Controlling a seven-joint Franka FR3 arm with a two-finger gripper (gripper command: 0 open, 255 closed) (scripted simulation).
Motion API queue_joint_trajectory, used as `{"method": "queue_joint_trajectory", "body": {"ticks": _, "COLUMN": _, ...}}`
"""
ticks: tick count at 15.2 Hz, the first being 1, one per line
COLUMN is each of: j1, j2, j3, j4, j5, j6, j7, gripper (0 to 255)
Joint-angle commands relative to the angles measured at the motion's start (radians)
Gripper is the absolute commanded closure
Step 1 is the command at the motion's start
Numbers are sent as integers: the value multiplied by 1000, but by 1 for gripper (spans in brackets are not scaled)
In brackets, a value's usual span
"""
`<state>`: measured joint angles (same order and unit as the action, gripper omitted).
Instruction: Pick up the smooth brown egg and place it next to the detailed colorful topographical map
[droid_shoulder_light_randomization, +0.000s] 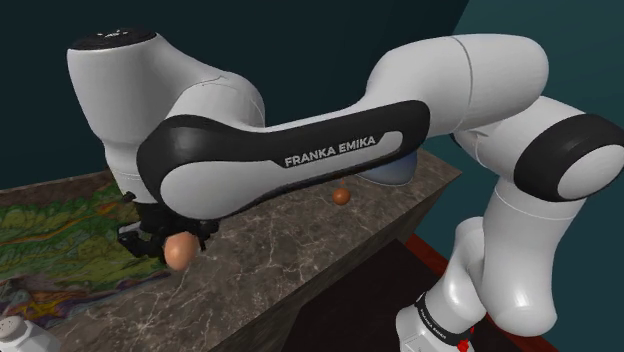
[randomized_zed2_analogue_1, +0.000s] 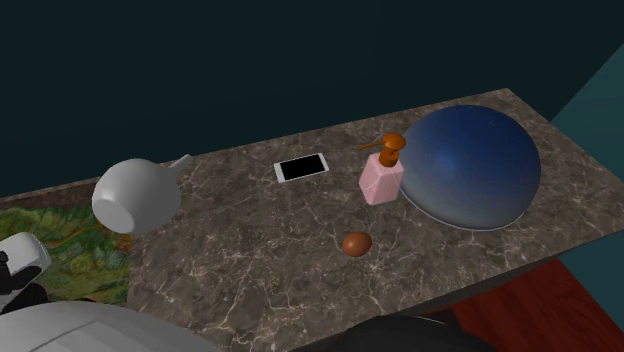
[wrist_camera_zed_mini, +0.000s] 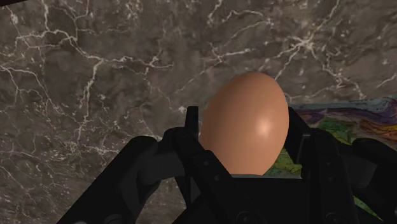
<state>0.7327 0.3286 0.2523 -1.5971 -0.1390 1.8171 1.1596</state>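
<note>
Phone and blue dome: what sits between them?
A pink soap bottle with an orange pump stands between phone and dome, seen in the second exterior view.

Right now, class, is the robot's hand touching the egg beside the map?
Touching. The wrist view shows the egg clasped between the two black fingers of the hand, with no gap on either side.

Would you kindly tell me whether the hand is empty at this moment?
No, the hand is shut on a brown egg, clasped between its black fingers above the marble counter.
</note>
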Motion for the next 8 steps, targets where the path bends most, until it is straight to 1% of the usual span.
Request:
{"method": "queue_joint_trajectory", "body": {"ticks": 1, "j1": 18, "j2": 20, "j3": 6, "j4": 12, "j5": -5, "j6": 7, "j7": 27, "gripper": 255}}
{"method": "queue_joint_trajectory", "body": {"ticks": 8, "j1": 17, "j2": 44, "j3": 3, "j4": -50, "j5": -14, "j6": 90, "j7": 36, "gripper": 255}}
